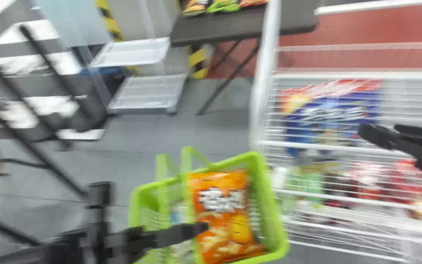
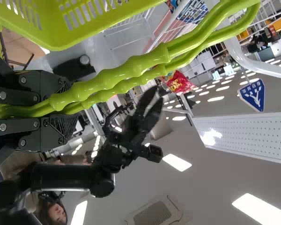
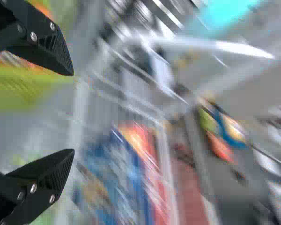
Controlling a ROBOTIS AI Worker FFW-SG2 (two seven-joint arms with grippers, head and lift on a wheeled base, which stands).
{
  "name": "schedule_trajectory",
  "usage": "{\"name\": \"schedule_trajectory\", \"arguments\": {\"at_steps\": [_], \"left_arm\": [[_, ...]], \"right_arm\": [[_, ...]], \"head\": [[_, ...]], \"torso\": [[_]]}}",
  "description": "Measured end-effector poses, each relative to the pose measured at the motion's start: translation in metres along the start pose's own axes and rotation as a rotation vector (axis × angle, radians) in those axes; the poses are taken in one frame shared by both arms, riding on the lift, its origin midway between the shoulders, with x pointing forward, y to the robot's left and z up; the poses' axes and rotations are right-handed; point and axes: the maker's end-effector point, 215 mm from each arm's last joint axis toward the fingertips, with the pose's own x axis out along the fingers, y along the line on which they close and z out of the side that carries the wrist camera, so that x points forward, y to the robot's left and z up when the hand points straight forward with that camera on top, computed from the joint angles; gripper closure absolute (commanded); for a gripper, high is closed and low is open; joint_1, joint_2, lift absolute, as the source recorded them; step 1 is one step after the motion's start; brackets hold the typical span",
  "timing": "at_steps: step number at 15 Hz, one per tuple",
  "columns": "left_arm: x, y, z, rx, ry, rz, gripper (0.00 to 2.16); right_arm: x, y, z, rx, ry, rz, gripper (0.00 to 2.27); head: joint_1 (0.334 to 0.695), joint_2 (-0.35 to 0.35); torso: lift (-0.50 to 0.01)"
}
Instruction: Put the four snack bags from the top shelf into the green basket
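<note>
In the head view my left gripper [image 1: 192, 234] is at the green basket [image 1: 275, 223], low in the middle. An orange snack bag [image 1: 220, 205] lies in the basket beside the handles, with pale items partly hidden next to it. My left gripper [image 2: 61, 112] is shut on the green handles [image 2: 126, 70] in the left wrist view. On the right, my right gripper [image 1: 381, 134] hangs in front of the white rack, near a blue and red snack bag [image 1: 328, 117]. The right wrist view has my right gripper [image 3: 71, 112] wide open, nothing between its fingers.
Bottles and red packs [image 1: 365, 179] stand lower in the wire rack [image 1: 343, 194]. The rack's white upright [image 1: 264, 91] rises just behind the basket. A dark table [image 1: 233, 27] with several colourful bags stands at the back, beside white shelves [image 1: 134, 51].
</note>
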Motion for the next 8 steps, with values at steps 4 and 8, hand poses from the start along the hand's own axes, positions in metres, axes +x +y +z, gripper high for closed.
{"name": "schedule_trajectory", "arguments": {"at_steps": [4,8], "left_arm": [[0.002,0.0,-0.001,-0.001,0.006,-0.004,2.15],[0.001,0.0,-0.003,-0.003,0.006,-0.002,2.15]], "right_arm": [[0.028,-0.136,0.031,-0.107,-0.133,-0.312,0.08],[0.064,-0.227,0.043,-0.11,-0.212,-0.493,0.08]], "head": [[0.695,-0.243],[0.695,-0.333]], "torso": [[0.0],[0.0]]}}
